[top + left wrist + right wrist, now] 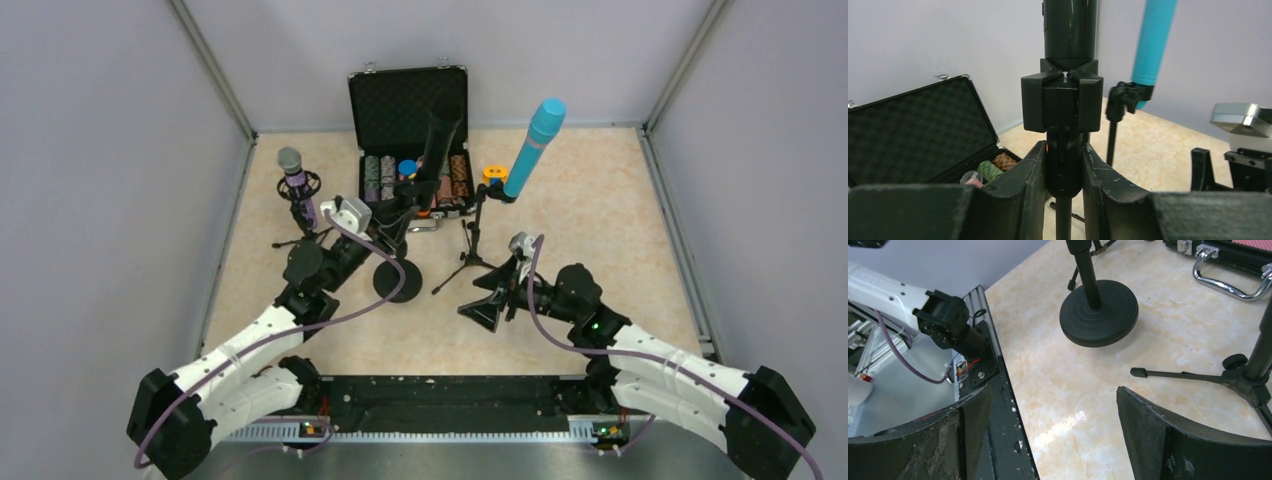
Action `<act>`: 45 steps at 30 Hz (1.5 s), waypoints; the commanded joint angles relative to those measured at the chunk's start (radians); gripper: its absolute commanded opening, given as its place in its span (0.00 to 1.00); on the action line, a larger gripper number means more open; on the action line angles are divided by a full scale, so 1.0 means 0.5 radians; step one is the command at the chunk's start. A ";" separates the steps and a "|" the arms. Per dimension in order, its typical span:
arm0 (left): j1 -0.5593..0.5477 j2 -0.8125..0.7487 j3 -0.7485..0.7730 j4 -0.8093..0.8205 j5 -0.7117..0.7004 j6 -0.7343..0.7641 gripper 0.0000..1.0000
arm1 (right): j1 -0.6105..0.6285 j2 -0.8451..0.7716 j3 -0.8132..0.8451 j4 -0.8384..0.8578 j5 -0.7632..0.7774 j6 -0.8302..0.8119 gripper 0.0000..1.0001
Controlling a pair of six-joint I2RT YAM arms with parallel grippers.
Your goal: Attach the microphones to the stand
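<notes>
Black rail (440, 395) at bottom edge; beige marbled table (620, 220) between grey walls (100, 150). Left to right: purple microphone (292, 168) clipped upper left, my left gripper (1064, 152) clamping the black microphone's stand, cyan microphone (535, 145) clipped, my right gripper (1053, 395) spread, empty.

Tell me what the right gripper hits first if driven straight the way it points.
Probably the black microphone's stand: the open right gripper points nearly level toward it, nothing between its jaws. The round stand base lies ahead; depth is unclear.

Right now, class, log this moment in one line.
left gripper: shut on black microphone's stand | right gripper: open, empty | cyan microphone: on tripod stand | purple microphone: mounted
</notes>
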 commanded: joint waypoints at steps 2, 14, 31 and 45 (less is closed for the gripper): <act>0.263 -0.036 0.029 0.395 0.259 -0.258 0.00 | -0.175 -0.039 -0.053 0.378 -0.230 0.255 0.92; 0.507 0.253 0.076 0.801 0.437 -0.470 0.00 | -0.581 -0.111 -0.290 0.884 -0.478 0.724 0.92; 0.583 0.856 -0.011 1.786 0.423 -0.532 0.00 | -0.632 -0.166 -0.315 0.813 -0.481 0.712 0.93; 0.585 0.996 -0.049 1.785 0.474 -0.398 0.00 | -0.634 -0.274 -0.338 0.652 -0.415 0.617 0.94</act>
